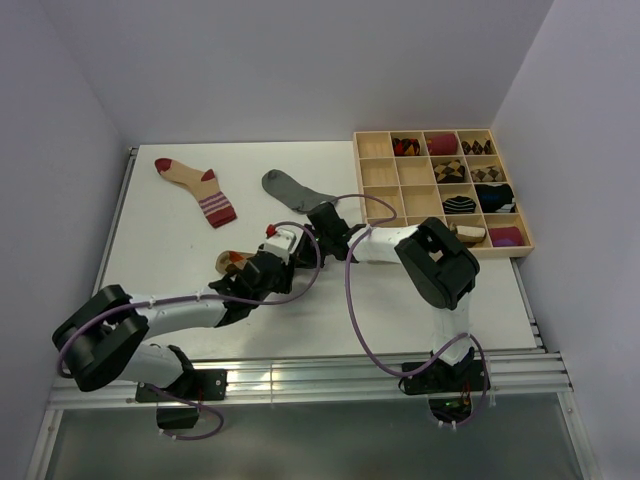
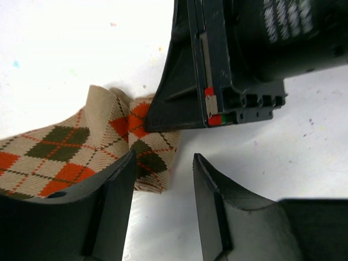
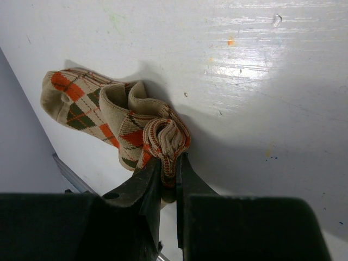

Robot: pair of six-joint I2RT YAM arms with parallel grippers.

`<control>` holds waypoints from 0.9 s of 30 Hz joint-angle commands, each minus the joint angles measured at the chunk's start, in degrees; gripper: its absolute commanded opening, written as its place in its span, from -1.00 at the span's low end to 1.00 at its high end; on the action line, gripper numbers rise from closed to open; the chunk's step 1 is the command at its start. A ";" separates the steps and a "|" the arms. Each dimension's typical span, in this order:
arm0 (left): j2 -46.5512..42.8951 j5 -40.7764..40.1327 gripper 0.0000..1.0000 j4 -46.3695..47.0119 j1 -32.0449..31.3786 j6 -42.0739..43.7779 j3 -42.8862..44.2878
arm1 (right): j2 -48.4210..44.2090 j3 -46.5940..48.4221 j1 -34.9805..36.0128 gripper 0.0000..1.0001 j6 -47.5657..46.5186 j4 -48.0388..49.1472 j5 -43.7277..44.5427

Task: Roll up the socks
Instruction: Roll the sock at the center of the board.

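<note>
Mid-roll on argyle sock [image 3: 117, 117], toward near edge of table [image 1: 400, 300], left of middle. Pinched narrow at bunched fold by right gripper [image 3: 168, 174]. Flanked by left gripper [image 2: 163, 163], half parted, holding nothing. Next, probably: close left on loose end, wind onward. Grey sock [image 1: 290, 188] and beige sock [image 1: 195, 185] flat near far edge.

The argyle sock [image 3: 87, 103] is soft knitted cloth. Beneath the sock, the surface [image 3: 261, 81] is glossy white, scuffed and speckled. The right claw [image 3: 169, 163] is matt black plastic.
</note>
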 commanded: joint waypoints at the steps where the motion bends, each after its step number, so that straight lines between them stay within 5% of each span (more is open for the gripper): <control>1: 2.08 1.68 0.00 2.62 -0.32 0.64 0.65 | -1.90 0.72 0.09 -1.00 -0.32 -2.22 0.70; 19: 11.75 -1.75 -0.07 -4.67 -0.32 -5.77 3.02 | -2.16 1.42 -0.08 -1.00 -0.32 -2.49 -0.53; 27: 13.86 -1.39 -0.98 -6.60 -0.32 -7.53 4.08 | -3.92 1.60 -0.17 -1.00 -0.23 -2.40 -0.36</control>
